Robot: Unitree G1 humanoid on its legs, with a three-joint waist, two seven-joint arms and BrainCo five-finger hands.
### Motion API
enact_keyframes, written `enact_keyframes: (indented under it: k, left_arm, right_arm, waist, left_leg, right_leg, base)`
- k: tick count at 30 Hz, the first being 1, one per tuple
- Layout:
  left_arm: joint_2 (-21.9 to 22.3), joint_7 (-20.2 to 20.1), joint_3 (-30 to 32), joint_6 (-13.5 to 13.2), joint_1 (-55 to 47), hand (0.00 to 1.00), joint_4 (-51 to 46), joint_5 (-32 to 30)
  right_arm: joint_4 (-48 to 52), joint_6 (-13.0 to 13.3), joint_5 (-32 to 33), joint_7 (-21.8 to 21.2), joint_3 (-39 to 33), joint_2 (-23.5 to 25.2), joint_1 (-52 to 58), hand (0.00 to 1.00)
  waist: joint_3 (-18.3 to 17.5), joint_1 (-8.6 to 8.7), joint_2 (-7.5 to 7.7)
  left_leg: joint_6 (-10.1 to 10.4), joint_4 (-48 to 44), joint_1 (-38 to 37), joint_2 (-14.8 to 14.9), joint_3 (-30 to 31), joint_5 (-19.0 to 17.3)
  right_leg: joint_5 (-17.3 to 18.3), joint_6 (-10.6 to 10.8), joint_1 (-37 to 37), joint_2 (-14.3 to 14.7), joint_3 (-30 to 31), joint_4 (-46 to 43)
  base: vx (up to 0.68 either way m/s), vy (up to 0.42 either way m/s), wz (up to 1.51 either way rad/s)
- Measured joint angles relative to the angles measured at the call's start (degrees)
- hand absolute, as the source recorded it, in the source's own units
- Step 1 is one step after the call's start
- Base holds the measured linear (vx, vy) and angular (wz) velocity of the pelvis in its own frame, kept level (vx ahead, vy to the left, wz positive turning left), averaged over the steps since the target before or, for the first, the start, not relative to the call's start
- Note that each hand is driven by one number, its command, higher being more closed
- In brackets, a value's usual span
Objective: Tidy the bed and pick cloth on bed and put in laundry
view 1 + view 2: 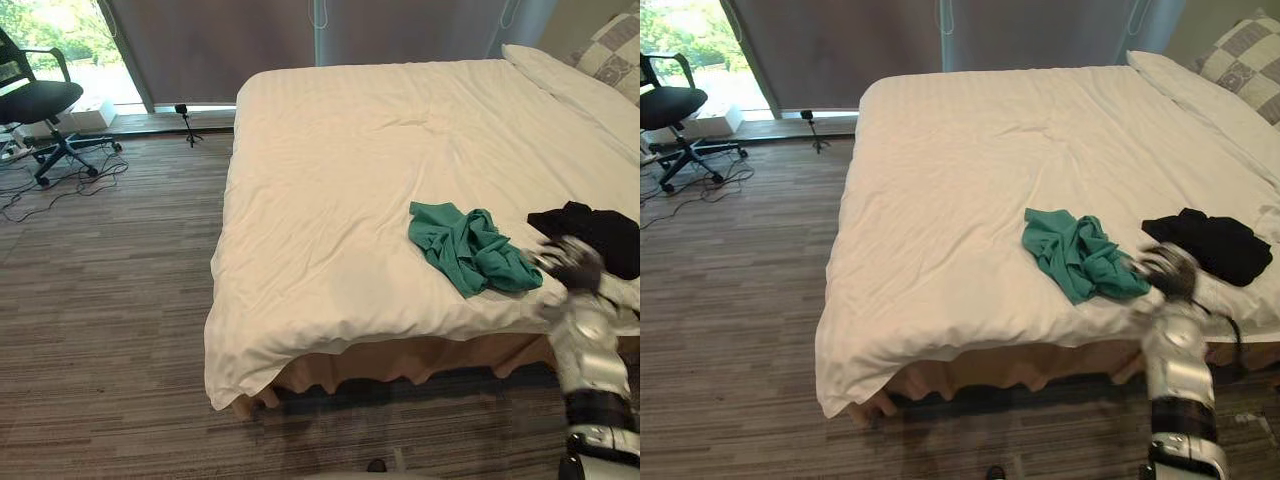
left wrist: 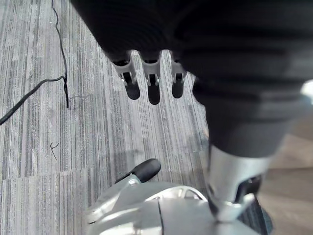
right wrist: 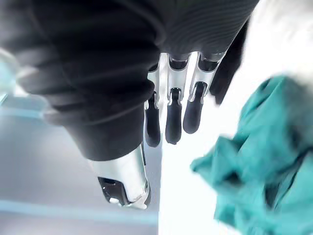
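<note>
The bed (image 1: 350,180) takes up the right of the room. Its white duvet hangs over the near edge and the left side, and a strip of beige base (image 1: 400,362) shows under the near hem. A teal cloth (image 1: 468,247) lies crumpled on the duvet close to the bed's near edge. A black cloth (image 1: 595,235) lies bunched just beyond it, toward the bed's right side, and the two are apart.

The right hand (image 1: 1168,270) is at the bed's near edge, between the two cloths. In its wrist view its fingers (image 3: 172,120) are straight and side by side with the thumb apart. They hold nothing, and the teal cloth is just beside the fingertips without touching them.

The left hand (image 2: 153,88) hangs off the bed over striped grey carpet (image 1: 110,300), fingers straight and relaxed, empty.

The rest of the duvet is smooth with faint creases. At the bed's head lie a white pillow (image 1: 570,85) and a checked cushion (image 1: 615,50).

Left of the bed the carpet lies open as far as a black office chair (image 1: 40,105) by the window (image 1: 70,40). A small tripod (image 1: 186,122) stands near the bed's far left corner, below a dark curtain (image 1: 220,40).
</note>
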State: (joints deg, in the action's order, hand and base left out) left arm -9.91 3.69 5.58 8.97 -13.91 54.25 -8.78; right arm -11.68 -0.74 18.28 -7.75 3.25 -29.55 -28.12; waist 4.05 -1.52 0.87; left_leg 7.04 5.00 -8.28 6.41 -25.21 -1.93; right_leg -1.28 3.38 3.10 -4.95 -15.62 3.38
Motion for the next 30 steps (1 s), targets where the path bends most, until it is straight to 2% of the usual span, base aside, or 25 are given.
enact_keyframes:
  k: [2,5,6,9,10,13,16,18,20,24,26,27,30]
  left_arm:
    - [-0.3,0.0,0.0,-0.3,0.4,0.00,-0.1,0.0]
    - [-0.7,0.2,-0.3,-1.0,1.5,0.00,0.2,1.3]
    - [-1.2,0.8,-1.2,-1.2,3.6,0.00,0.5,2.7]
    - [-1.6,1.2,-3.1,-2.4,8.8,0.00,0.4,6.2]
    - [-1.4,1.4,-4.1,-3.1,11.4,0.00,0.0,7.4]
    - [-1.1,2.4,-5.1,-4.5,14.4,0.00,-0.8,10.1]
    - [-1.0,3.3,-7.3,-5.5,16.5,0.00,-0.7,11.3]
    - [-1.0,3.8,-9.6,-6.4,18.1,0.00,-0.5,11.2]
    - [-1.1,3.9,-13.8,-7.5,20.3,0.00,-0.1,11.2]
    - [-0.8,4.0,-18.2,-7.9,23.3,0.00,-0.1,11.3]
    - [-0.7,4.6,-21.8,-8.2,25.5,0.00,0.0,11.8]
    - [-0.5,5.1,-24.0,-8.2,27.0,0.00,0.3,12.1]
    - [0.2,5.4,-27.1,-8.5,28.6,0.00,0.3,12.4]
  right_arm:
    - [0.9,-0.3,0.5,-3.4,3.8,1.2,-3.0,1.00]
    - [1.8,-0.7,2.3,-7.3,10.6,5.6,-8.2,1.00]
    - [1.7,-0.9,2.6,-8.4,14.1,8.8,-12.5,1.00]
    - [1.5,-1.3,2.6,-8.4,18.4,13.2,-20.3,1.00]
    - [0.7,-1.6,2.5,-8.3,20.1,14.9,-23.6,1.00]
    - [-1.7,-2.6,1.8,-7.6,22.5,18.0,-27.7,1.00]
    - [-5.5,-3.8,1.7,-5.6,24.4,18.6,-28.6,1.00]
    - [-9.1,-4.3,1.3,-4.1,24.7,18.6,-29.2,1.00]
    - [-13.9,-4.4,0.2,-2.1,24.5,17.9,-30.9,1.00]
    - [-19.3,-4.0,0.5,-0.3,24.0,17.5,-33.4,1.00]
    - [-20.7,-1.7,2.2,-0.2,23.7,16.4,-36.0,1.00]
    - [-22.3,-0.1,2.5,-0.2,23.5,15.9,-37.4,1.00]
    - [-25.6,3.5,3.5,-0.7,22.2,15.9,-38.2,1.00]
  waist:
    - [0.4,-0.90,0.58]
    - [1.7,-2.01,1.08]
    - [4.4,-2.23,1.32]
    - [10.4,-3.78,1.20]
    - [14.0,-4.51,0.70]
    - [19.4,-5.34,0.28]
    - [21.3,-5.56,-0.36]
    - [21.8,-6.08,-1.21]
    - [22.9,-6.14,-3.14]
    - [24.3,-6.34,-6.01]
    - [24.9,-6.39,-7.67]
    - [24.9,-6.57,-9.01]
    - [24.8,-6.89,-10.70]
  left_leg:
    - [-0.1,0.0,0.3,0.0,0.6,0.1]
    - [-0.1,-0.3,0.8,-0.1,1.6,0.1]
    - [-0.5,-1.1,2.1,-0.1,2.7,0.3]
    - [-1.2,-2.4,6.4,-0.1,3.3,1.2]
    - [-1.6,-2.5,8.0,-0.3,4.0,2.0]
    - [-2.1,-3.9,11.7,-0.3,4.8,2.5]
    - [-2.6,-4.2,15.5,-0.9,6.1,3.3]
    - [-3.1,-4.2,18.4,-1.2,6.7,3.8]
    - [-3.9,-4.2,22.0,-2.1,7.2,4.6]
    - [-4.9,-4.2,25.9,-3.2,7.5,5.3]
    - [-5.6,-4.2,28.6,-3.8,7.5,5.9]
    - [-6.0,-4.3,30.0,-4.2,7.5,6.2]
    - [-6.4,-4.3,31.6,-4.8,7.5,6.7]
  right_leg:
    - [-0.4,-0.2,0.2,0.0,-0.5,0.5]
    - [-0.8,-0.4,0.8,-0.2,-1.7,1.3]
    - [-1.0,-0.4,0.5,-0.4,-2.5,1.2]
    - [-2.3,-1.0,-3.1,-0.7,-2.8,0.8]
    - [-2.7,-1.2,-4.3,-0.9,-3.2,0.8]
    - [-3.5,-1.7,-7.2,-1.3,-3.8,0.1]
    - [-4.1,-1.8,-10.3,-1.7,-4.8,-0.1]
    - [-4.8,-1.7,-12.9,-2.1,-5.1,-0.1]
    - [-5.6,-1.4,-16.2,-3.0,-5.5,-0.1]
    - [-6.9,-1.0,-19.8,-3.9,-5.6,0.1]
    - [-7.9,-0.9,-22.5,-4.5,-5.5,0.2]
    - [-8.5,-0.8,-23.7,-4.9,-5.5,0.5]
    - [-9.0,-0.5,-25.3,-5.4,-5.3,0.8]
  base:
    - [0.01,-0.018,0.16]
    - [-0.01,-0.015,0.23]
    - [-0.09,-0.021,0.28]
    - [-0.10,-0.019,0.17]
    - [-0.16,-0.024,0.21]
    - [-0.10,-0.009,0.14]
    - [-0.05,0.015,0.24]
    - [-0.01,0.045,0.13]
    - [-0.03,0.059,0.18]
    - [-0.03,0.074,0.08]
    - [-0.04,0.092,0.06]
    - [-0.04,0.074,0.06]
    - [-0.05,0.067,0.03]
